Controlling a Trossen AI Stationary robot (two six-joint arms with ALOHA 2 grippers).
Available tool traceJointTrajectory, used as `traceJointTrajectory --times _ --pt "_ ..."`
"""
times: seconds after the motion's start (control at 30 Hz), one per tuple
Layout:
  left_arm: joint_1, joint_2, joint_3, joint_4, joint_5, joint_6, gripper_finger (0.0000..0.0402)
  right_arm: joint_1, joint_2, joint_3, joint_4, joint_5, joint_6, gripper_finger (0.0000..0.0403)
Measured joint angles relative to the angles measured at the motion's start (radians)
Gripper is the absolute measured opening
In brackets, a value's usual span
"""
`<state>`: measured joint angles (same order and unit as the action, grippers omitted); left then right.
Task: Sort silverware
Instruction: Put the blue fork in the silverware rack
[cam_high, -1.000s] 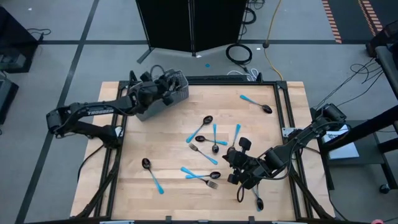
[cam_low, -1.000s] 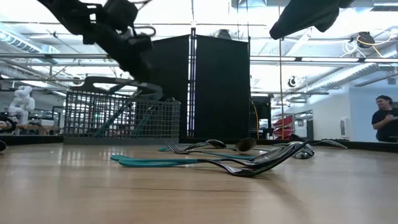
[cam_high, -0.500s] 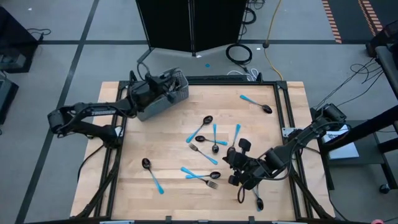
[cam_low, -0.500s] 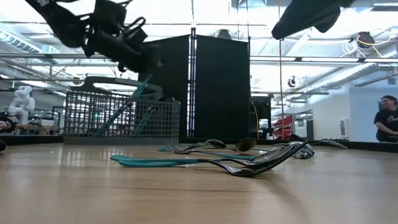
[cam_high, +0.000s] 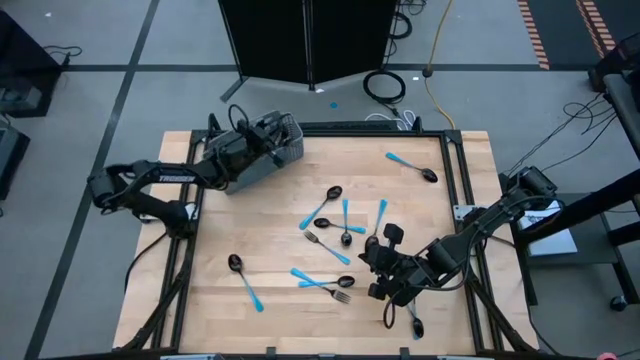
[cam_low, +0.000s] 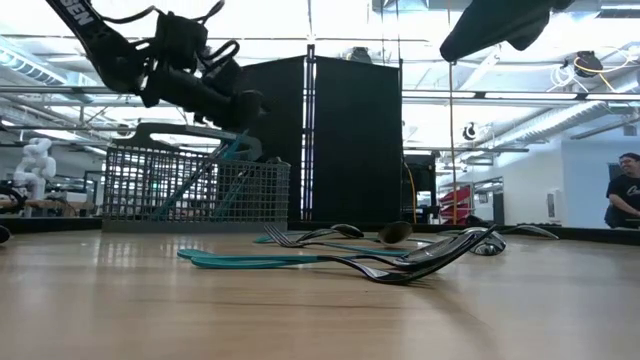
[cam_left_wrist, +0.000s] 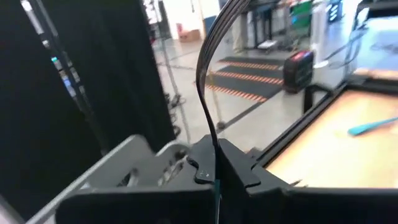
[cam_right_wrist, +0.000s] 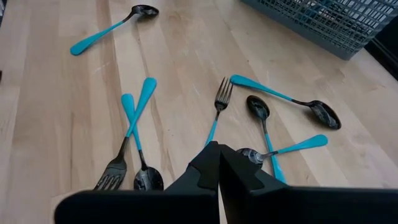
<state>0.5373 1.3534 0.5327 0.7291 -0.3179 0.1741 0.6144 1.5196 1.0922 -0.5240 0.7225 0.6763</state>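
Note:
Silverware with dark heads and light-blue handles lies scattered on the wooden table: a spoon (cam_high: 412, 167) at the far right, a spoon (cam_high: 243, 279) at the near left, and spoons and forks (cam_high: 335, 235) crossing one another in the middle (cam_right_wrist: 217, 109). The grey wire-mesh basket (cam_high: 272, 157) stands at the far left (cam_low: 190, 190), with blue handles leaning inside it. Above it my left gripper (cam_high: 270, 136) points level and is shut on one blue-handled piece. My right gripper (cam_high: 380, 265) hangs shut above the near right cluster (cam_right_wrist: 219, 163), with nothing in it. My left gripper pinches a thin light-blue handle (cam_left_wrist: 216, 188) between its two fingers; it shows only edge-on as a sliver. The fingers (cam_low: 252, 100) come level over the basket. The handle (cam_low: 230, 150) slants down below them toward the basket. What kind of piece it is does not show.
A black cabinet (cam_high: 308, 40) and coiled cables (cam_high: 385, 85) stand beyond the far edge. A dark frame (cam_high: 455, 190) rims the table. Bare wood lies at the far middle and near left. A person (cam_low: 622, 195) stands in the room at the right.
My left gripper has stayed at about the same height over the basket and edged toward the table's right, tipping from slanting down to level and rolling about its own line. It stays shut, and the blue handle has moved with it. My right gripper has kept still.

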Motion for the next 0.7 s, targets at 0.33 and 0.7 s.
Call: traceJointTrajectory --times 0.33,0.7 --pt "0.000 0.012 0.002 -0.003 -0.040 0.016 0.0084 0.000 0.000 0.000 0.001 0.008 0.007 0.0000" --pt "-0.075 -0.127 0.004 -0.012 -0.183 0.016 0.0117 0.000 0.000 0.000 0.001 0.008 0.013 0.0000"
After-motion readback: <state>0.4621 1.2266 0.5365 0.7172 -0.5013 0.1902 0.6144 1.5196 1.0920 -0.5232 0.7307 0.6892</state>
